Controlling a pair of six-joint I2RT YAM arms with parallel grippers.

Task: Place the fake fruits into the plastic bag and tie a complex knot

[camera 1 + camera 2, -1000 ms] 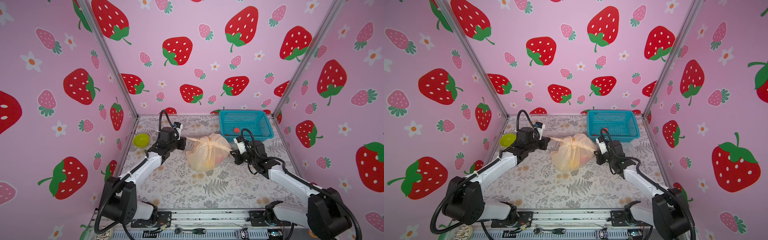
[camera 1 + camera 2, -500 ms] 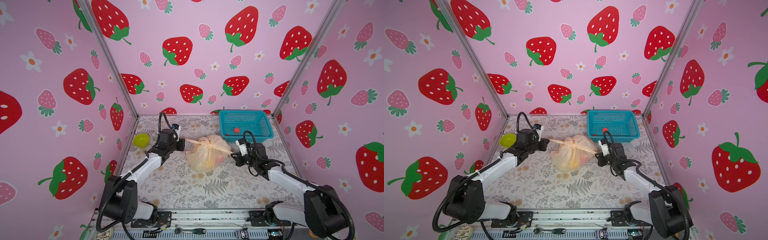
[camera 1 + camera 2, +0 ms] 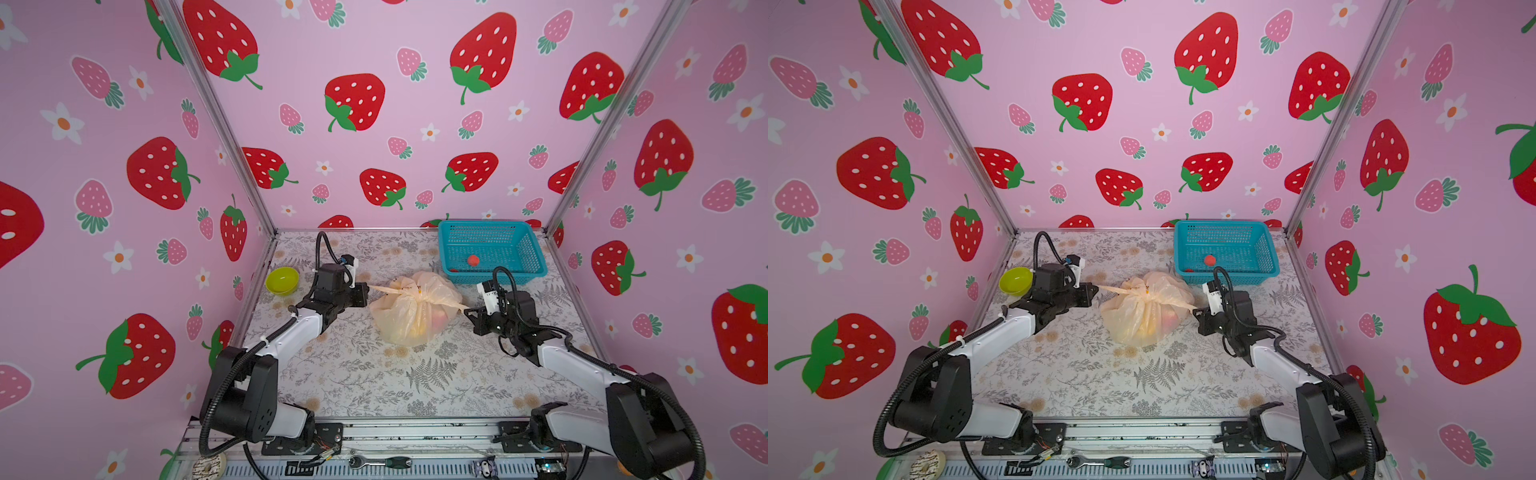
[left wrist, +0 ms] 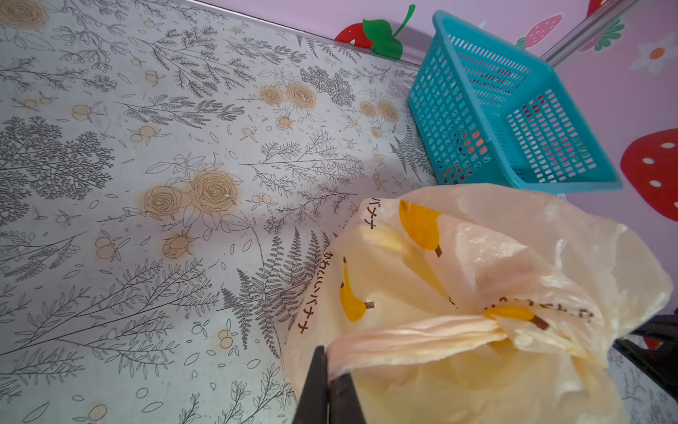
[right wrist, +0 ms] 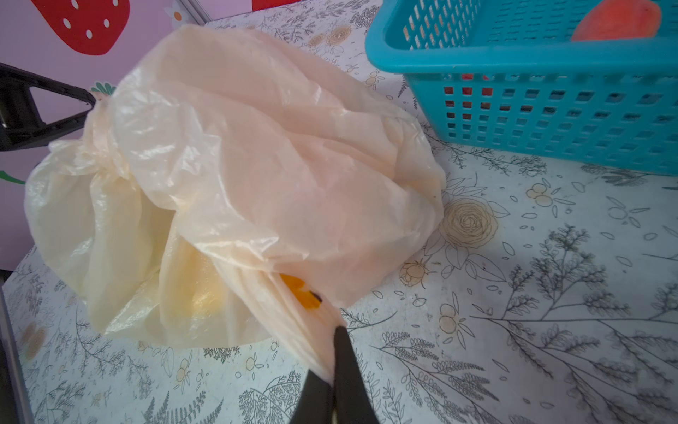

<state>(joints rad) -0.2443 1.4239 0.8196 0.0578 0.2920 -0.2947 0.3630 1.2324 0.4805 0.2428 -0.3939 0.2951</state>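
Floral tabletop [image 3: 415, 374] bears blue basket [image 3: 536, 257] just behind bag [image 3: 411, 320].

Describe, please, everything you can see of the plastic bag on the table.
The plastic bag is thin, translucent pale peach film, crinkled, printed with yellow bananas and dark lettering. It sits bulging on the floral table, near the blue basket, with yellow and reddish shapes showing through. Its two handle strips meet in a small knot on top; the left claw and the right claw, both shut, pinch one strip end each, stretched sideways.
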